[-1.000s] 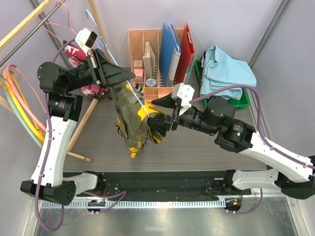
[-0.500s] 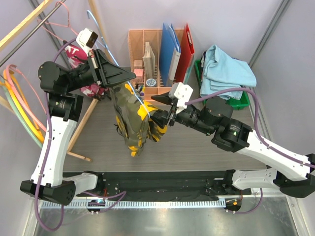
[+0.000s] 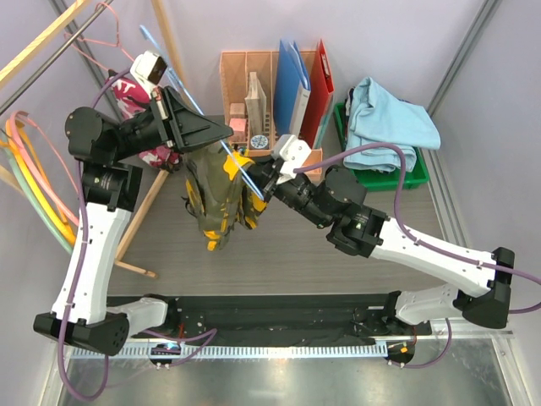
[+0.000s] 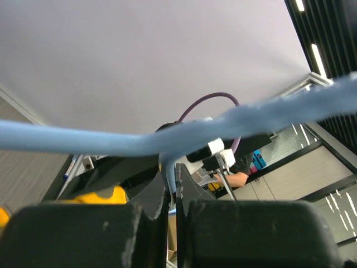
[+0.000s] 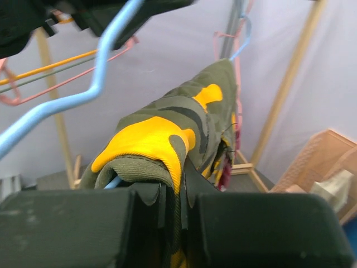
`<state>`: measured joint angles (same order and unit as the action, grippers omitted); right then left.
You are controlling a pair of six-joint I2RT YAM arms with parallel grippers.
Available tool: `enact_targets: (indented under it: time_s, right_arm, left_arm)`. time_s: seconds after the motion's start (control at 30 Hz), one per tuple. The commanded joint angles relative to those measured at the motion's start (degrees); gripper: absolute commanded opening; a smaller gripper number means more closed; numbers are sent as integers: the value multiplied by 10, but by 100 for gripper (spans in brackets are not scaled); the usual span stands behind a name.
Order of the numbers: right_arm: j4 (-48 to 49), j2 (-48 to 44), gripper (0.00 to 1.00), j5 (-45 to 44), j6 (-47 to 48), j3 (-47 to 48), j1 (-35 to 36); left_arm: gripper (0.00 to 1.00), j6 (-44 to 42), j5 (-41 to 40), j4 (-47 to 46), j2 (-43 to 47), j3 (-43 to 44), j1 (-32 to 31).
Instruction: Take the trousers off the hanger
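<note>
- The right gripper has been moved left and pinched shut on the yellow-olive trousers.
- The trousers are hung over the blue hanger (clamped by the left gripper), above the worktop, a little left of its middle.
- The pulling-off step is in hand; next, the cloth should be dragged clear.

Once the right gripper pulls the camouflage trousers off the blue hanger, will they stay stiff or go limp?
Probably limp: the camouflage trousers drape in soft folds over the blue hanger. Likely light, since that thin wire carries them. The rest may trail below the right gripper.
</note>
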<state>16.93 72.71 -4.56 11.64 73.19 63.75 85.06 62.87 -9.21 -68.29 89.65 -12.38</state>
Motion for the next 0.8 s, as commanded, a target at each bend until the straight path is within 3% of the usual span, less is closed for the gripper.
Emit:
enact_targets:
  time_s: [0.0, 0.3, 0.43, 0.77]
  right_arm:
    - [132, -42, 1, -145, 9, 15, -3]
    - [59, -68, 1, -168, 22, 106, -3]
    - [-50, -68, 1, -185, 44, 161, -2]
    - [-51, -107, 1, -280, 44, 179, -2]
  left_arm:
    - [0, -22, 1, -26, 37, 9, -7]
    - [0, -142, -16, 142, 37, 25, -2]
    - [0, -147, -18, 147, 32, 27, 1]
    - [0, -156, -16, 157, 25, 8, 10]
